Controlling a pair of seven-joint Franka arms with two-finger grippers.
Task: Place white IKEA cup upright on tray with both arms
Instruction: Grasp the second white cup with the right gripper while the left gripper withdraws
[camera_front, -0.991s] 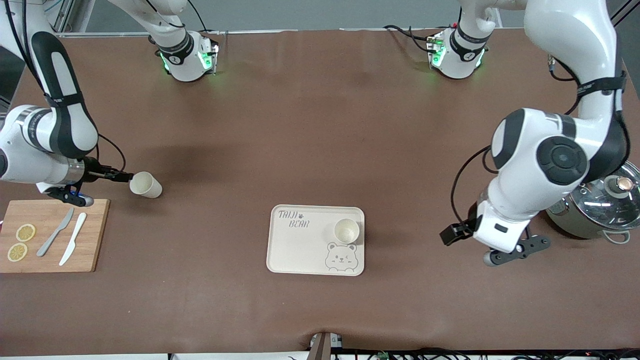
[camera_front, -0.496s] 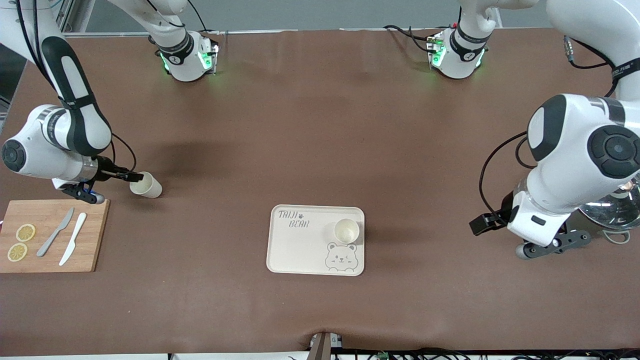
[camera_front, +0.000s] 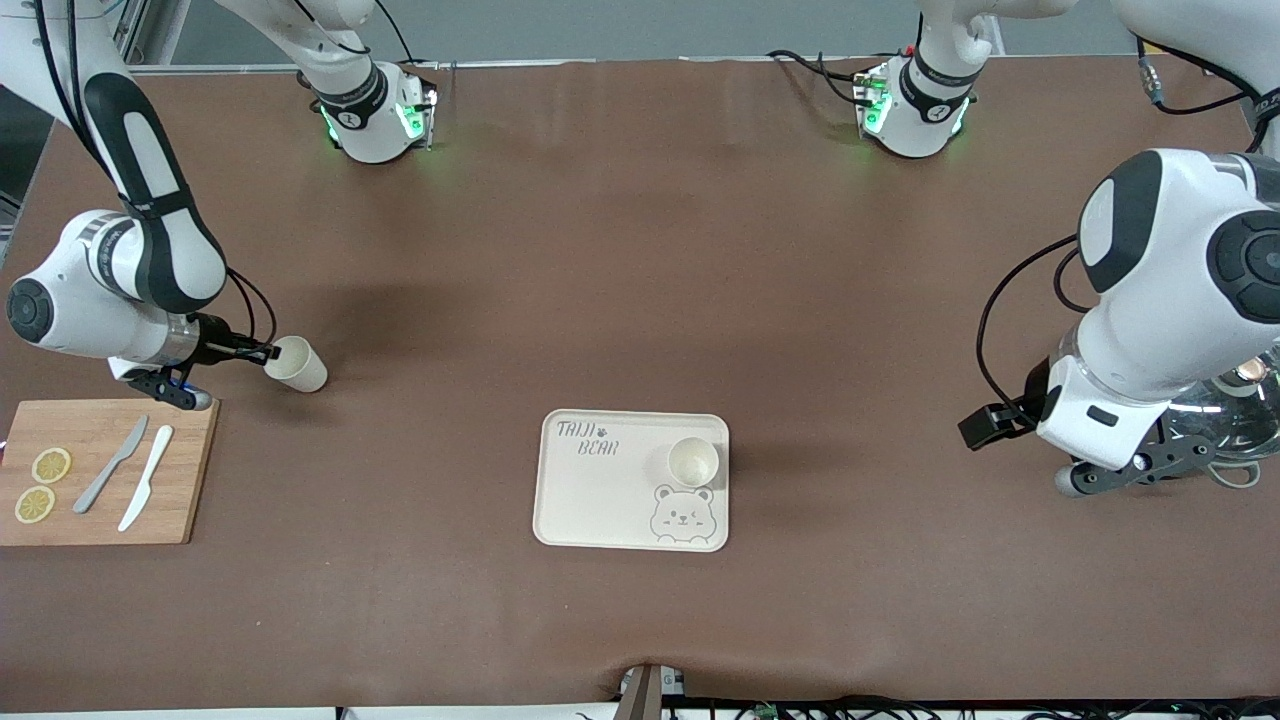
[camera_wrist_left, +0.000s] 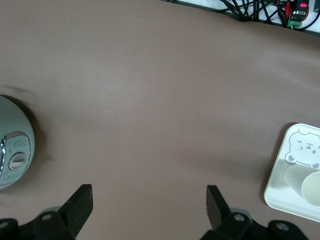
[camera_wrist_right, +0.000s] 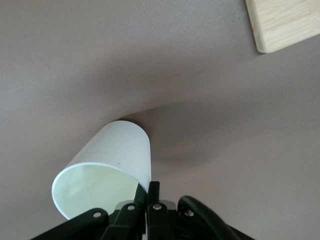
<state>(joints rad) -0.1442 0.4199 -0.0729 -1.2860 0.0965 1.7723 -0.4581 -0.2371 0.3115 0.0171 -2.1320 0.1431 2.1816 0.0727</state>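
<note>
Near the wooden cutting board (camera_front: 105, 470) at the right arm's end, my right gripper (camera_front: 268, 351) has its jaws pinched on the rim of a tilted white paper-like cup (camera_front: 297, 363). Another such cup (camera_front: 692, 461) stands upright on the cream rectangular tray (camera_front: 600, 495). My left gripper (camera_wrist_left: 149, 202) rises, jaws apart, beside the steel pot (camera_front: 1235, 415).
</note>
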